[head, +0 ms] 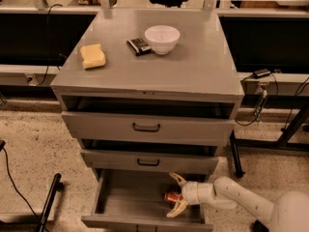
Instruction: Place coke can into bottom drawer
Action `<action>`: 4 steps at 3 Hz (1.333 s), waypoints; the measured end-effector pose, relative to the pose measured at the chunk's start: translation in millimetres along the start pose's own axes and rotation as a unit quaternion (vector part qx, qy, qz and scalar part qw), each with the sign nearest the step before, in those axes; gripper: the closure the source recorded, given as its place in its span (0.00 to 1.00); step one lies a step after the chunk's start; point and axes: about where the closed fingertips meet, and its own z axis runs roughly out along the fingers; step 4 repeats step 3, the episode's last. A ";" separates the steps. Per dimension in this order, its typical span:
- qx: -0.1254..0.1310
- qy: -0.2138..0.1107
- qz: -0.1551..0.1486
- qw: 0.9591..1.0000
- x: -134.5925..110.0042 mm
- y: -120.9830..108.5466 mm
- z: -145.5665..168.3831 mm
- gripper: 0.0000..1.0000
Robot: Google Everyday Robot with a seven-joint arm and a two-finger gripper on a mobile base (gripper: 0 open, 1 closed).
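Observation:
The coke can (172,197), orange-red, lies on its side on the grey floor of the bottom drawer (128,199), toward the drawer's right side. The drawer is pulled out below the two upper drawers. My gripper (171,195) reaches into it from the right on a white arm. Its two cream fingers are spread wide, one above the can and one below it. The can sits between the fingers, and neither presses on it.
On the cabinet top are a white bowl (161,38), a dark snack packet (138,45) and a yellow sponge (92,56). The two upper drawers (146,127) stand slightly ajar. Cables and a dark bar (48,202) lie on the floor at left.

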 end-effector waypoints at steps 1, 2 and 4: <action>0.004 0.011 -0.013 1.000 -8.1 22.4 -7.0 0.00; 0.019 0.021 -0.020 0.999 -17.9 63.9 -35.3 0.00; 0.019 0.021 -0.021 0.999 -18.2 62.5 -34.4 0.00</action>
